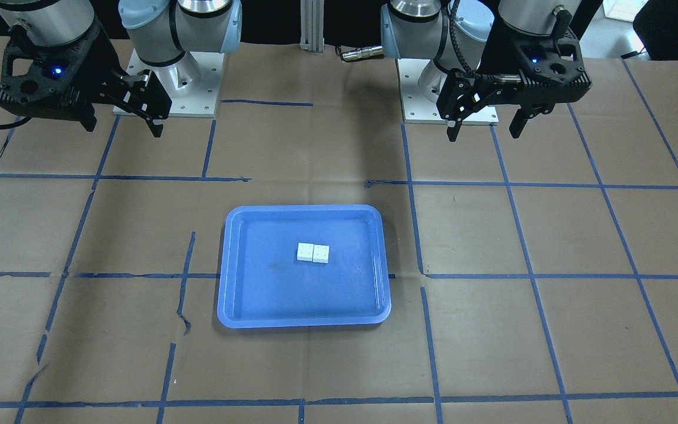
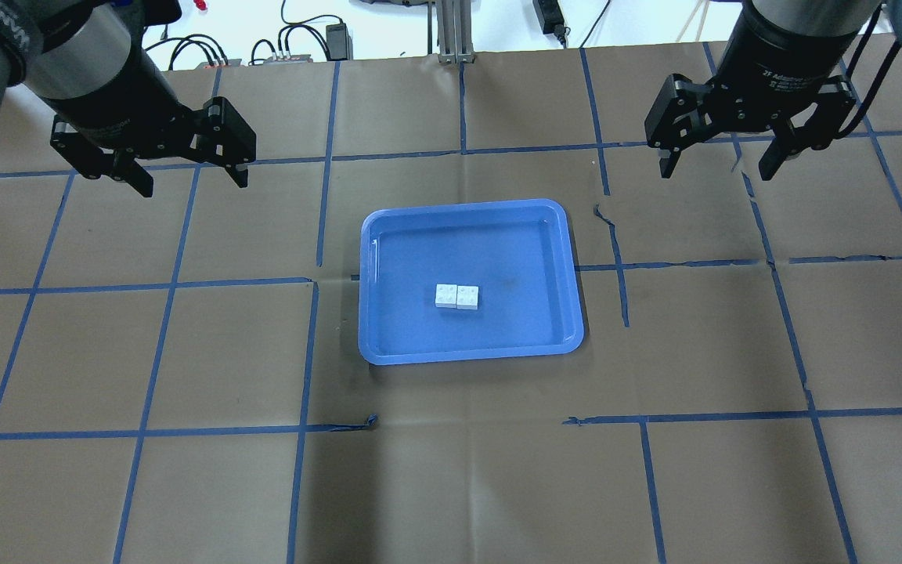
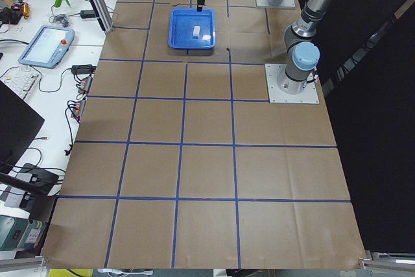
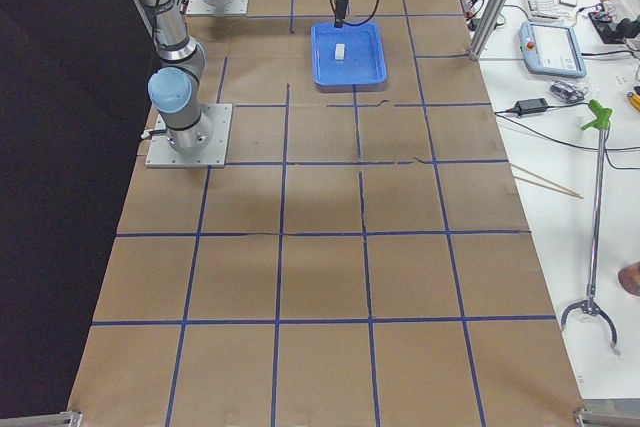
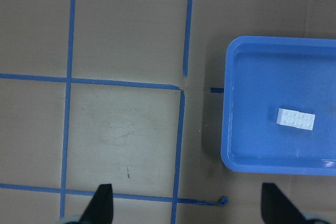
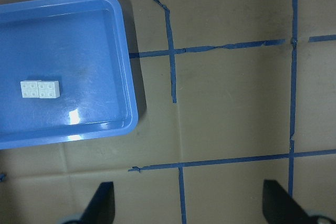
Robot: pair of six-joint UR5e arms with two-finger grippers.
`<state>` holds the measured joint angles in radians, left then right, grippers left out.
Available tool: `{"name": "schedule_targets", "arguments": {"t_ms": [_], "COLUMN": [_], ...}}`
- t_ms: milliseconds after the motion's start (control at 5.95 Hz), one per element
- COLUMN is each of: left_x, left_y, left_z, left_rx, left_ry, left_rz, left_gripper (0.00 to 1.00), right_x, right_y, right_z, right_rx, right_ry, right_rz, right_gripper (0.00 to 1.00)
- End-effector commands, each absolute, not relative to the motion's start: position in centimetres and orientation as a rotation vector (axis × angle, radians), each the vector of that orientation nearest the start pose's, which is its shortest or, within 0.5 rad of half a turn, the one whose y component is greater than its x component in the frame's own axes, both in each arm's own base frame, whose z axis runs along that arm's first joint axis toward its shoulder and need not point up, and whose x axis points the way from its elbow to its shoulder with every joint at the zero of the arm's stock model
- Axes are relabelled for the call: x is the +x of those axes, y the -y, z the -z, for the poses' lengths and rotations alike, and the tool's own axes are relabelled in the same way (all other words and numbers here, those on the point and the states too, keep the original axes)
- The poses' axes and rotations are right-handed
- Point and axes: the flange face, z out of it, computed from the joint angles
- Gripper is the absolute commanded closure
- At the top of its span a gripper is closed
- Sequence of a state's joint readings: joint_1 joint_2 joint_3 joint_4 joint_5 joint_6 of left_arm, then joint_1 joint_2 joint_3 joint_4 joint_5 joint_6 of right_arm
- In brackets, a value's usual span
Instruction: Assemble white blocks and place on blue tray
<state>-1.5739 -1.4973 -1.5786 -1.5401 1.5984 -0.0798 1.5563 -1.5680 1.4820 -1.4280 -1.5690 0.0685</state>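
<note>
Two white blocks sit joined side by side near the middle of the blue tray. They also show in the front view, on the tray. My left gripper is open and empty, raised above the table behind and to the left of the tray; it is at the front view's right. My right gripper is open and empty, raised behind and to the right of the tray. The left wrist view shows the blocks, and so does the right wrist view.
The table is covered in brown paper with a grid of blue tape. The arm bases stand at its robot side. Cables and devices lie past the far edge. A side bench holds a pendant and tools.
</note>
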Motion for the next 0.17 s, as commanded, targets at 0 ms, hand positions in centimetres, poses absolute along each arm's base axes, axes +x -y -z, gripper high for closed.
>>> {"name": "schedule_targets", "arguments": {"t_ms": [0], "left_x": [-13.2], "left_y": [46.84], "left_z": [-52.2], "left_rx": [-0.121], "left_ry": [-3.112], "left_rz": [0.15], "left_gripper": [0.0], "right_x": [12.66], "right_y": [48.75], "right_z": [-51.46], "right_rx": [0.128], "right_ry": [-3.139], "right_rz": [-0.094], "right_gripper": [0.0]}}
